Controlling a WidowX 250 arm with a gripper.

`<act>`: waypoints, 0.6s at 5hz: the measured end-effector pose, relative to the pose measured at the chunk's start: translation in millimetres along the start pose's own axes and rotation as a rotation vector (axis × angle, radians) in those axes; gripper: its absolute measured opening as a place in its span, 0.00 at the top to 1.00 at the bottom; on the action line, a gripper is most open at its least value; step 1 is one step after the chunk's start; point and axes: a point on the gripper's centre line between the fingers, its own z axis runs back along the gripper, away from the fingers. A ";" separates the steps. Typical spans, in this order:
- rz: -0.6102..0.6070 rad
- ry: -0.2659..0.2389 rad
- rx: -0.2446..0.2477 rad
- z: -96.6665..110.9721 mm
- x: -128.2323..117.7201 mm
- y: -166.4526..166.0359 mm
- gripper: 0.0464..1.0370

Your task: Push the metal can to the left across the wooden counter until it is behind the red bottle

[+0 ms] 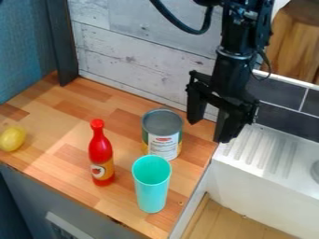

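Observation:
My gripper (209, 130) hangs open at the right of the wooden counter, near its edge beside the sink, with nothing between its fingers. Just left of it a can (162, 134) with a grey top and a white and green label stands upright. A turquoise cup (151, 184) stands upright in front of the can, its open mouth facing up. Left of these two is a red bottle (101, 151) with an orange label, also upright. A yellow lemon-like object (12, 139) lies at the counter's left side.
The wooden counter (68, 164) ends at the right against a white sink with a ribbed drainboard (261, 151). Behind stands a whitewashed plank wall (134, 56), with a dark upright post (61, 42) at the back left and dark tiles (283, 112) behind the sink.

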 end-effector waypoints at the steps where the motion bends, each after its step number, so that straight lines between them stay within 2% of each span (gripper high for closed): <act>1: 0.015 0.011 -0.024 -13.2 4.7 -3.1 0.04; 3: 0.051 0.069 -0.012 -34.5 5.0 13.8 0.04</act>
